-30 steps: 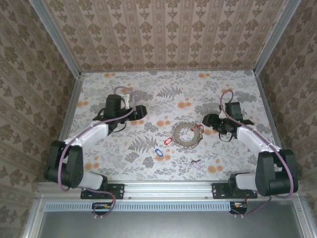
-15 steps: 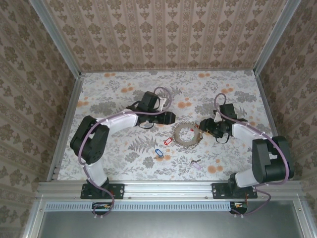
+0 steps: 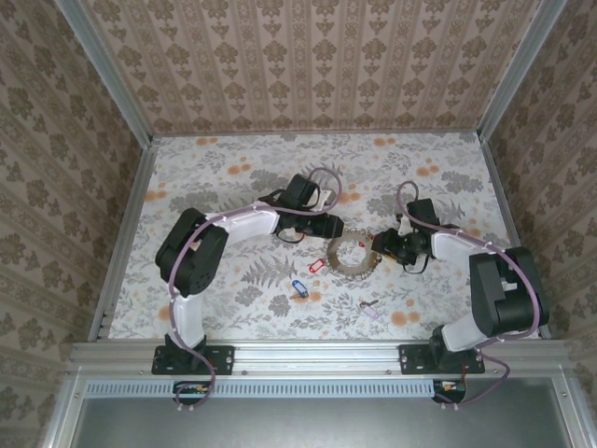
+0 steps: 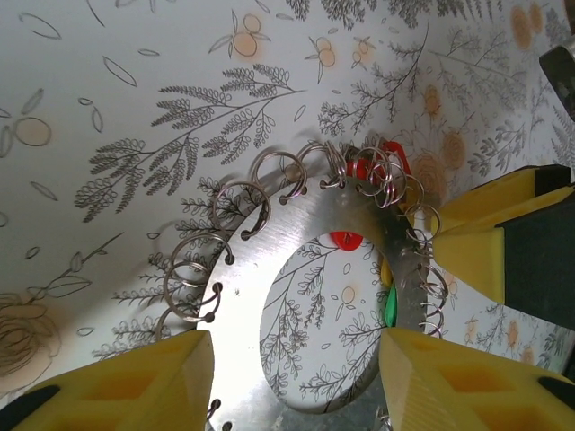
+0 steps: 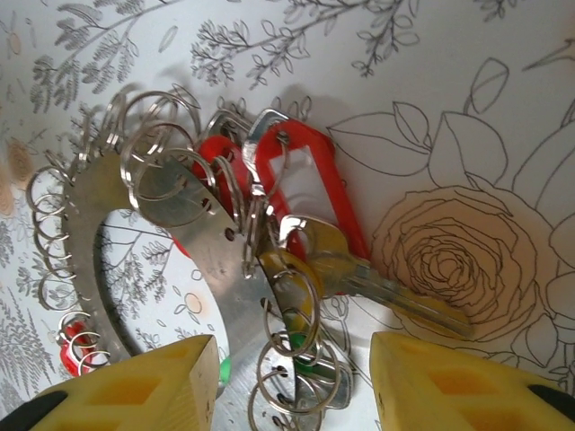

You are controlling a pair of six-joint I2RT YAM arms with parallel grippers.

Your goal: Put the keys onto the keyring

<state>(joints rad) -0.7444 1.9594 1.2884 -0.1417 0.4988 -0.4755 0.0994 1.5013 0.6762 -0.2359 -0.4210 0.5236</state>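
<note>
Both with jaws apart, the left gripper [image 3: 328,227] and right gripper [image 3: 382,246] flank the keyring [image 3: 351,271] at centre frame; each should close squarely on its steel plate, avoiding loose split rings [image 4: 193,260].

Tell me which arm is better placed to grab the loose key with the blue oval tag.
Left, likely. The blue-tagged key lies left of the spiky grey metal keyring, the side the left gripper works from; the right gripper sits across the ring.
</note>
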